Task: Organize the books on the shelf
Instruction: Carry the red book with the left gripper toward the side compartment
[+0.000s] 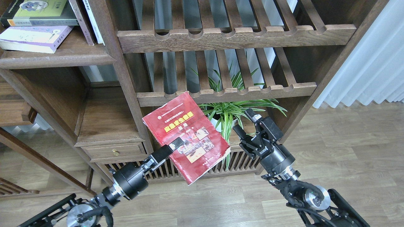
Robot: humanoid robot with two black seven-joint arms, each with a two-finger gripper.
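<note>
A thick red book (186,135) with a yellow title hangs in mid-air before the bookcase, cover toward me. My left gripper (175,145) is shut on its lower left edge. To the book's right, my right gripper (244,121) stands open and apart from it, with nothing between its fingers. On the flat dark-brown shelf (63,56) at upper left lie a yellow-green book (39,12) with black edges and, under it, a pale lavender book (34,37).
Two slatted racks (233,34) with notched rails fill the upper middle. A spider plant (233,110) sits behind the red book. A drawer (115,151) and a lower board are at left. Upright books (91,22) stand beside the stack. A curtain (372,69) hangs at right.
</note>
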